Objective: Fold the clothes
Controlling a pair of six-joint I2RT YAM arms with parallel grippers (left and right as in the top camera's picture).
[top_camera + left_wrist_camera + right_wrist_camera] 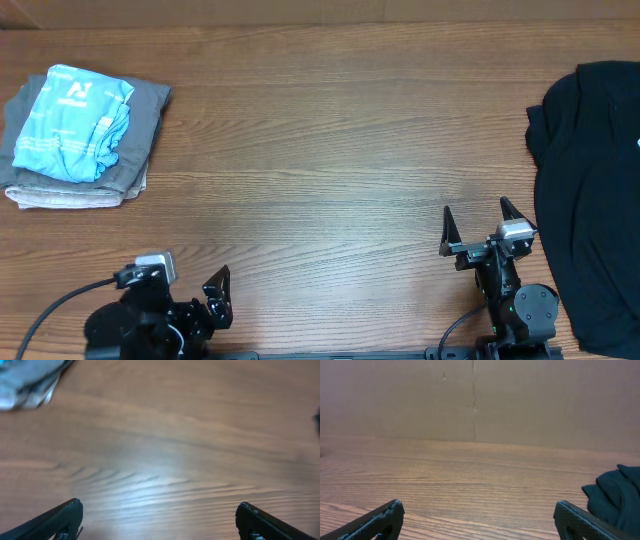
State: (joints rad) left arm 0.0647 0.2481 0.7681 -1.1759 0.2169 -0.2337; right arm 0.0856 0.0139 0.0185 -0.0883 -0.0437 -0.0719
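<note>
- Left gripper (159,505): the jaws are spread wide with nothing between them. It hangs high over the bare brown wood-grain table (330,150), at the near left edge.
- Right gripper (477,215): the jaws are likewise spread wide and empty. It sits at the near right edge, just beside a crumpled, soft black garment (590,170).
- The black garment lies unfolded along the table's right side and runs out of the overhead view. Its sleeves and hem cannot be made out.
- The folded light blue T-shirt printed with white lettering (72,120) sits at the far left corner on top of a folded grey garment (145,125), well apart from both grippers. It is judged finished.
- Handling (judgement): the black garment is light and limp, so it will sag and drag rather than hold its shape. Pinch a single layer at an outer edge or corner, one gripper to each side, and spread it flat before folding.
- Risk: gripping a bunched area will probably lift several layers at once.
</note>
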